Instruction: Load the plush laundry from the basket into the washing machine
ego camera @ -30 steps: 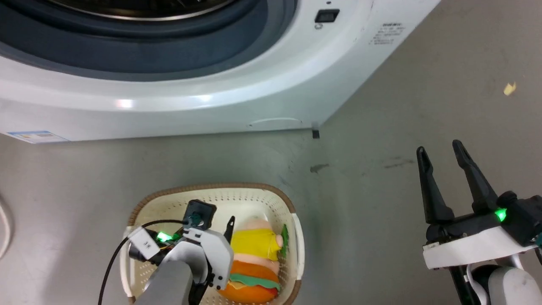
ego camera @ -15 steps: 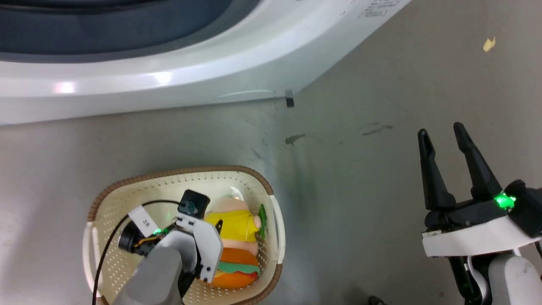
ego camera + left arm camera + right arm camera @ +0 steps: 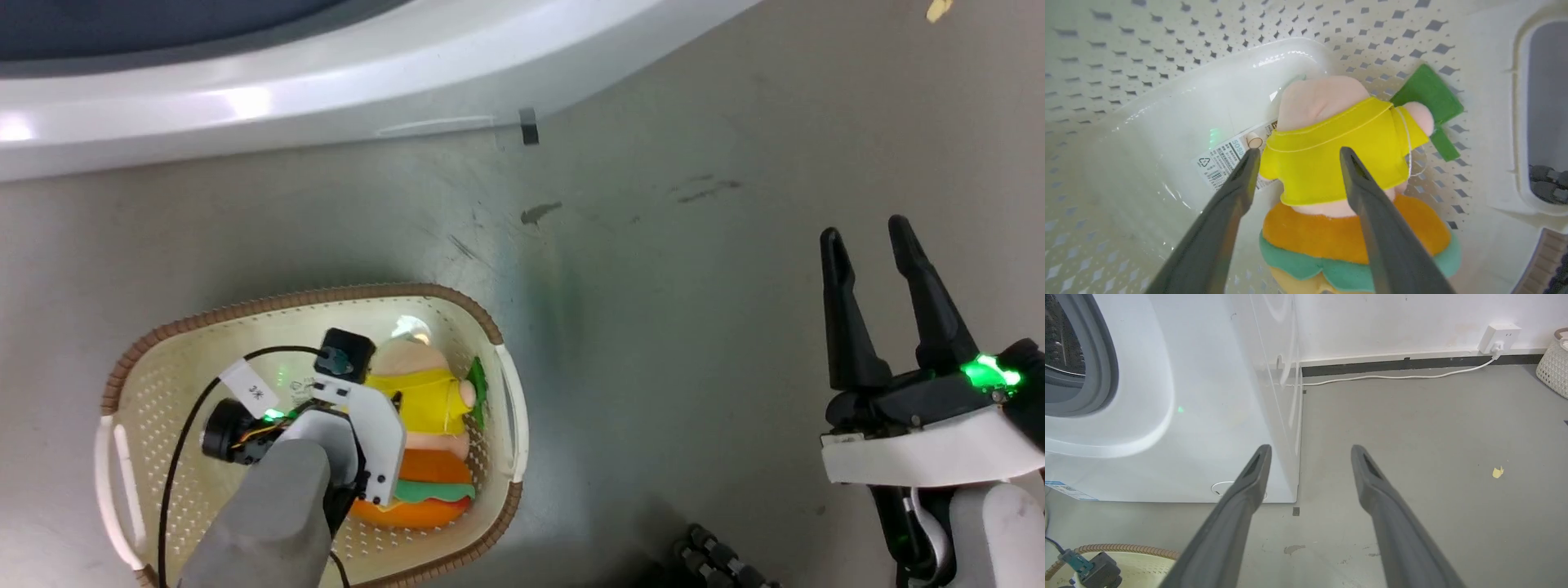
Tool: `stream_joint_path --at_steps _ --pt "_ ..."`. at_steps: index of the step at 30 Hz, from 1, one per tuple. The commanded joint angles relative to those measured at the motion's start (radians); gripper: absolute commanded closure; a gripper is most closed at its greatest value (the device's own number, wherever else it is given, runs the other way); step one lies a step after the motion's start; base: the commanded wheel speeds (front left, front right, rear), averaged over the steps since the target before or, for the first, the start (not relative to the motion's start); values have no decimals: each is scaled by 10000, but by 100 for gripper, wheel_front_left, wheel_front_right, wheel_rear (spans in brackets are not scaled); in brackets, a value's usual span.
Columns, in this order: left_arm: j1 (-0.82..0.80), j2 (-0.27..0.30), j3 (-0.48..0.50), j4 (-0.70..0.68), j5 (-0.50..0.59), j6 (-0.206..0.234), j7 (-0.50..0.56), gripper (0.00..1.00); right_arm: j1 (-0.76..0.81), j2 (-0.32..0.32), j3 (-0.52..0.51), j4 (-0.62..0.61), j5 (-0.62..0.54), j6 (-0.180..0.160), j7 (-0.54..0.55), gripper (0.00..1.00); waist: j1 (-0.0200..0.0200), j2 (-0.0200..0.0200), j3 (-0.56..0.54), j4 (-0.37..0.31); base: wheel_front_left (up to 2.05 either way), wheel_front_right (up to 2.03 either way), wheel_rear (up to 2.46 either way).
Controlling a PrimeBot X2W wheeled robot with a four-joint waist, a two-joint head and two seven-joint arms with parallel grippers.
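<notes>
At the left, the oval cream perforated plastic basket [image 3: 245, 309] with a brown woven-look rim sits on the grey floor [image 3: 653, 327], near the front of the large white front-loading washing machine [image 3: 326, 90]. All the laundry lies inside it. The left hand [image 3: 1299, 152] hangs in the basket with its two dark fingers spread, straddling the pink-and-yellow plush toy [image 3: 1327, 139]. One tip is over the paper label [image 3: 1220, 161] on the basket bottom. Nothing is pinched, and I cannot tell whether the tips touch the fabric.

The toy rests against the round orange hamburger plush [image 3: 1323, 232] with green and yellow layers. A flat green felt bit [image 3: 1427, 96] pokes out on its far side.

These toys look light, soft and squashy, so the fingers should close well in across the yellow middle. The thin felt would likely slip.

At the right, the right hand [image 3: 864, 230] is spread and holds nothing, well apart from the basket.
</notes>
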Motion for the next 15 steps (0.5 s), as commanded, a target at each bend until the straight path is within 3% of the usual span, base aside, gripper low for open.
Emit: stream_joint_path --at_steps 1,14,15 --pt "-313 87 -57 255 -122 6 40 0 -233 -2 19 -79 118 -8 -91 0 -1 -1 185 -100 0 0 0" --pt "-1255 -109 -863 1854 -749 -329 825 3 -566 -2 -4 -257 557 -9 -404 0 -1 -1 1398 -574 0 0 0" --pt "-1330 -85 -953 1954 -743 -346 801 85 -591 -2 10 -258 588 -9 -424 0 -1 -1 1465 -614 0 0 0"
